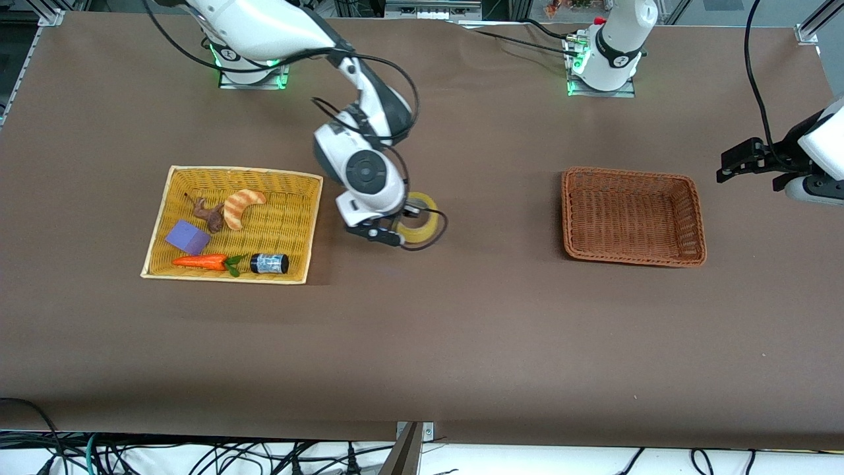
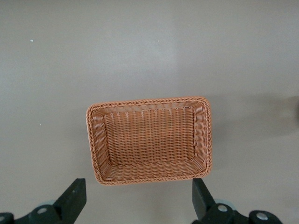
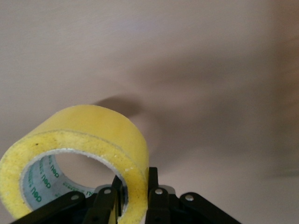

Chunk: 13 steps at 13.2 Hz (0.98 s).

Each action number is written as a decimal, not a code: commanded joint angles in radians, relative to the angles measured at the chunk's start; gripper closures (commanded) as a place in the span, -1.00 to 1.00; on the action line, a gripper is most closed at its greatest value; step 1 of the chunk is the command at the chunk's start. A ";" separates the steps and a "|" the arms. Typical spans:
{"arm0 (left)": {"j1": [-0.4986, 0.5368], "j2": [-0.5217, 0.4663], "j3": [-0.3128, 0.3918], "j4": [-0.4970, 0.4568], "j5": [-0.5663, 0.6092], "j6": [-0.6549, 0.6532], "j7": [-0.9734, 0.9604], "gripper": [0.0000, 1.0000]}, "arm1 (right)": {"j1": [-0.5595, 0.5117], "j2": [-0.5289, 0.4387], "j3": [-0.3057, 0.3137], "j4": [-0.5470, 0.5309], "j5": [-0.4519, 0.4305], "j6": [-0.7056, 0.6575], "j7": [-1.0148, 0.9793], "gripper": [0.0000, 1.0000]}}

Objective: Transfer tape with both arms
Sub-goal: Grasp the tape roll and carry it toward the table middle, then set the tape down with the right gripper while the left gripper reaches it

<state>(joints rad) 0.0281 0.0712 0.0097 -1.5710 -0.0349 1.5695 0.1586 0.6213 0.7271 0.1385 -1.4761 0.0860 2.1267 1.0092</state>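
We see a brown table [image 1: 422,330] under both arms. The right arm [image 1: 277,30] reaches out from its base to the middle of the table, and its right gripper [image 1: 389,236] hangs over bare cloth, beside the yellow basket [image 1: 173,221] and toward the left arm's end from it. The left arm [image 1: 821,142] waits at its own end of the table, and the left gripper [image 1: 728,165] hangs over bare table just off the brown basket [image 1: 633,254], on the side toward that end.

In the left wrist view the brown basket [image 2: 149,175] lies below that gripper, whose two fingers [image 2: 74,196] stand wide apart with nothing between them.

The yellow basket, at the right arm's end from the right gripper, holds a striped croissant toy [image 1: 241,206], a carrot toy [image 1: 201,262], a purple block [image 1: 188,237], a small brown figure [image 1: 210,215] and a black-capped jar [image 1: 269,263].

The tape [image 1: 422,223] is in the right gripper, tilted, with part of the ring showing past the wrist. In the right wrist view the fingers [image 3: 156,196] are closed on the wall of the tape [image 3: 93,130], one inside the grey core and one outside the yellow band, and the roll casts a shadow on the table below
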 commanded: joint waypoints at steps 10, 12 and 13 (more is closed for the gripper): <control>-0.030 0.171 -0.092 0.006 -0.042 -0.028 -0.024 -1.00 | 0.061 0.126 -0.008 0.073 0.018 0.207 0.114 -0.07; -0.030 0.217 -0.112 0.006 -0.110 -0.007 -0.036 -1.00 | 0.061 0.126 -0.008 0.073 0.017 0.205 0.112 -0.67; -0.033 0.234 -0.115 0.003 -0.149 0.019 -0.066 -1.00 | 0.061 0.121 -0.008 0.074 0.015 0.200 0.112 -0.89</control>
<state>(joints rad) -0.0054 0.2712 -0.1001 -1.5774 -0.1253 1.5636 0.1238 0.6761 0.8381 0.1345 -1.4320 0.0890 2.3342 1.1204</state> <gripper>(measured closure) 0.000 0.476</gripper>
